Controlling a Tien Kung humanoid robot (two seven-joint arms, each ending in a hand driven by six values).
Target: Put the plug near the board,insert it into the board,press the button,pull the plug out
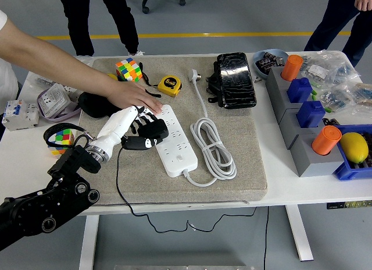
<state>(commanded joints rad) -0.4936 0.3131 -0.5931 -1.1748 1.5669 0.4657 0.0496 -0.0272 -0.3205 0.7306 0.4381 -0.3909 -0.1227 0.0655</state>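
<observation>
My left hand (141,132), white shell with black fingers, is curled around the black plug (139,144), which sits at the left long edge of the white multi-socket power strip (174,140), touching or just over it; can't tell if the pins are in a socket, my fingers cover that. The plug's long axis runs roughly left-right, with its nose toward the strip and its thin black cable (119,183) trailing from its left end down over the table's near edge. The strip's long axis runs from upper left to lower right on the grey felt mat (232,177), and its switch end is nearest me. Its white coiled cord (214,146) lies just right of it, ending in a white plug (196,75) near the mat's far edge. A person's bare hand (135,97) reaches in from the left and lies flat on the strip's far end, fingers together, just above my hand. That forearm and my own wrist hide most of the black pouch-like thing (96,104) behind them; can't make out what it is. My right hand isn't visible. On the grey mat (279,185) the yellow tape measure (169,85) and the multicoloured puzzle cube (129,68) sit beyond the strip, well clear of it.
</observation>
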